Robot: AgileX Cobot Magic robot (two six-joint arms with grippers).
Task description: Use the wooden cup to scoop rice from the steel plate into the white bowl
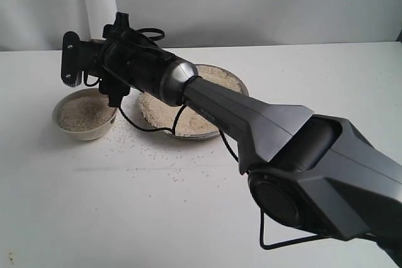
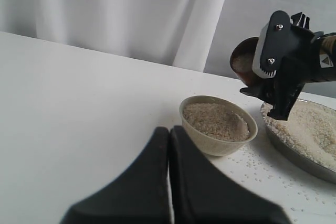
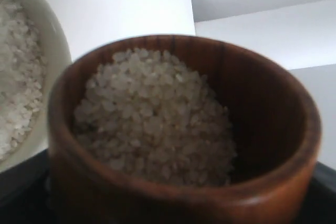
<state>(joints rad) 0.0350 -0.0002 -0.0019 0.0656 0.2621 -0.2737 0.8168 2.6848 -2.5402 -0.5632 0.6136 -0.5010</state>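
Reddish-brown wood marks the wooden cup (image 3: pixel 265 129), clamped in the right gripper (image 2: pixel 264 60), whose jaws stand wide around its body. Rice (image 3: pixel 152 124) fills much of the cup, piled against 1 side of its dark inside. The cup hangs in the air near the white bowl (image 2: pixel 210 145), higher than the bowl's rim; whether it is straight over the bowl I cannot tell.

The bowl stands upright on the white table (image 1: pixel 94 218) and holds a level bed of grains (image 2: pixel 215 119). Just beside the bowl, not touching it, lies the steel plate (image 2: pixel 294 153), with a broad heap of grains (image 1: pixel 157 111) on it. Loose grains (image 1: pixel 163 162) are scattered on the table around the bowl's foot and in front of the plate.

On the bowl's other side, away from the plate, the left gripper (image 2: pixel 169 130) sits high and well back from the bowl, its 2 fingers pressed together with nothing between them.
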